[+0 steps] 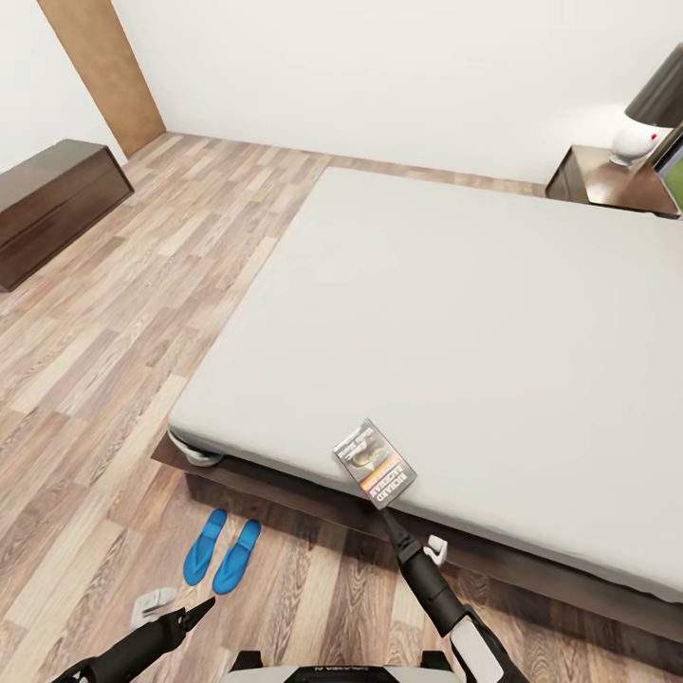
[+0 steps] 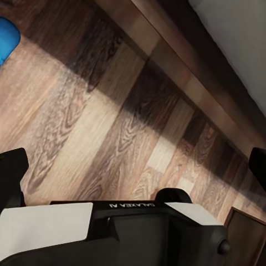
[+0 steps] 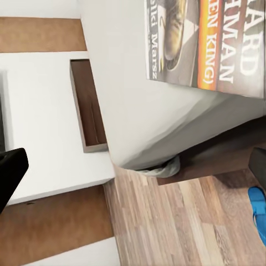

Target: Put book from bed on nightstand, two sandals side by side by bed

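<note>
right gripper (image 1: 387, 515): raised just short of the near edge of the bed (image 1: 493, 313), fingers spread apart in the right wrist view, one dark fingertip (image 3: 10, 173) at each side of the frame and nothing between them. book (image 1: 375, 462): lying flat on the mattress directly ahead of the right gripper, close to its tip, set at a slant right at the bed's edge; whether the tip already touches the cover cannot be told. nightstand (image 1: 607, 180): far beyond the right gripper, past the opposite corner of the bed, carrying a lamp (image 1: 645, 119). sandals (image 1: 223, 553): a blue pair lying parallel and close together on the floor (image 1: 114, 313), just ahead of the left gripper (image 1: 194, 613) and beside the bed frame; this half of the task looks done. left gripper: hanging low over the floorboards, fingers parted in the left wrist view, holding nothing. long low cabinet (image 1: 52, 194): far off to the left against the wall, not a target. step in hand, as judged: picking up the book. handling note: the book is thin and flat, so a straight pinch from above will likely slip; better to ease it until a margin overhangs the edge, then close one finger above and one below the cover, lift level, and keep clear of the frame.
</note>
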Available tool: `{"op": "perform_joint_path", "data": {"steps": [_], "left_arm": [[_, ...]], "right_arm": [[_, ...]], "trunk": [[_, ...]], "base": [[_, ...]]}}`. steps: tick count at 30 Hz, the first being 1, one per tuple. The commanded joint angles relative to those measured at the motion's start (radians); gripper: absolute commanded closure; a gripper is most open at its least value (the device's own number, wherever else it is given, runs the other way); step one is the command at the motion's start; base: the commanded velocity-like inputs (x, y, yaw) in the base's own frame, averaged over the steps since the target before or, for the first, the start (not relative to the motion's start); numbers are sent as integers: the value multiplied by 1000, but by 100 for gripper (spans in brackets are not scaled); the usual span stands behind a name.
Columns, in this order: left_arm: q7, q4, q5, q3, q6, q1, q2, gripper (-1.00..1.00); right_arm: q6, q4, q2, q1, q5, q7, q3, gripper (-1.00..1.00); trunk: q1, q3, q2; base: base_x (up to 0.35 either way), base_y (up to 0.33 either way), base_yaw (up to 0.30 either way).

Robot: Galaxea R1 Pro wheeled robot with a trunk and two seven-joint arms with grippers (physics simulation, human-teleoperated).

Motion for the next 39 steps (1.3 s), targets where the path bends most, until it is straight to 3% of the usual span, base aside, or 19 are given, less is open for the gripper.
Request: {"op": "perform_joint_path", "data": {"steps": [1,39], "left_arm": [[-5,0,5,3,8,0,0,-100],[-5,0,5,3,8,0,0,-100]], "right_arm": [[11,0,1,0,-5,4,-5,-100],[10,0,1,0,-9,3,-4,-100]], "trunk": [[4,-4,-8],[150,-123,-274]], "base": [[0,0,0],[0,0,0]]}}
